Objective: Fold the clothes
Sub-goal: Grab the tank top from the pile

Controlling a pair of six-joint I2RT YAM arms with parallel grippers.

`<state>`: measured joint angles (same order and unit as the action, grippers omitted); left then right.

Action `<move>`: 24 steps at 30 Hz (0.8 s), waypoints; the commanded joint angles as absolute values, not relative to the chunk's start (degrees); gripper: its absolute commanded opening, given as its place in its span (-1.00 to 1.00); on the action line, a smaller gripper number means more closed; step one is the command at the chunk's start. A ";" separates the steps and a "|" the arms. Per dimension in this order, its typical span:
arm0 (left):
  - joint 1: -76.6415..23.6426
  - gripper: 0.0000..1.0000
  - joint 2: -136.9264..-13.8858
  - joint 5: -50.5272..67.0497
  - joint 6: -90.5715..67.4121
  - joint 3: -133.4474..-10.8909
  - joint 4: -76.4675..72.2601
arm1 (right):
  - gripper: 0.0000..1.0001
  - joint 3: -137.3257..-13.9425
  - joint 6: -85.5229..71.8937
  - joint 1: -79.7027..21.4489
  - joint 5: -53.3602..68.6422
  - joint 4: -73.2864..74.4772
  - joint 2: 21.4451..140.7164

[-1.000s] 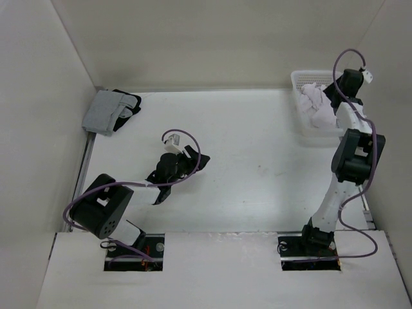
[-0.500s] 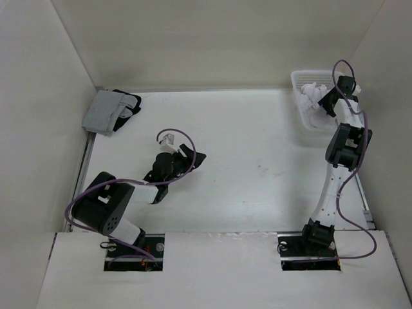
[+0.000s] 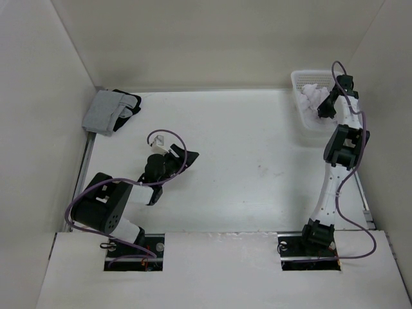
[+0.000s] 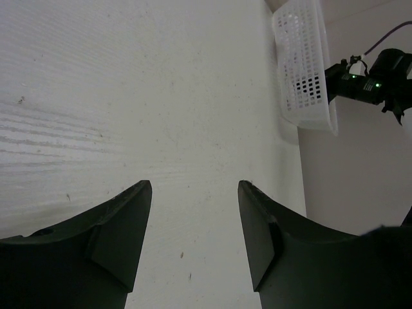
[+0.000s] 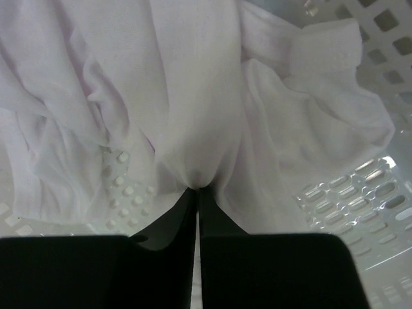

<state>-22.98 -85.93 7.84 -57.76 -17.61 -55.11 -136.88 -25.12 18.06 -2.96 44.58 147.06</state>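
Our right gripper (image 5: pixel 197 188) is clamped on only a thin fold of the white garment (image 5: pixel 193 90), crumpled in the mesh basket (image 5: pixel 360 193) at 1 o'clock on the table (image 3: pixel 257 129), so we risk it slipping free or dragging the basket, while our left gripper (image 4: pixel 193 193) hovers empty, jaws apart.

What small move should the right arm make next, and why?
Probably lift straight up. The right gripper is shut on a fold of the white garment, which lies crumpled inside the basket. Raising it should clear the basket walls before it is carried to the table.
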 commanded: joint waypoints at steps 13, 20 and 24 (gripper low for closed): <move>-23.33 0.09 -85.87 8.44 -57.74 -17.23 -60.21 | -1.00 -107.15 -36.56 18.06 6.06 10.56 111.21; -23.68 0.09 -85.25 8.26 -57.30 -17.14 -60.21 | -1.00 -99.15 -42.00 16.66 9.57 3.44 93.81; -23.60 0.09 -84.11 7.91 -57.04 -16.79 -60.21 | -1.00 -97.91 -43.51 10.96 12.21 1.06 85.72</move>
<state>-23.42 -85.95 7.97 -57.82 -17.58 -56.42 -99.24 -40.64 15.79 8.03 6.76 89.73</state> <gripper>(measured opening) 0.545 0.009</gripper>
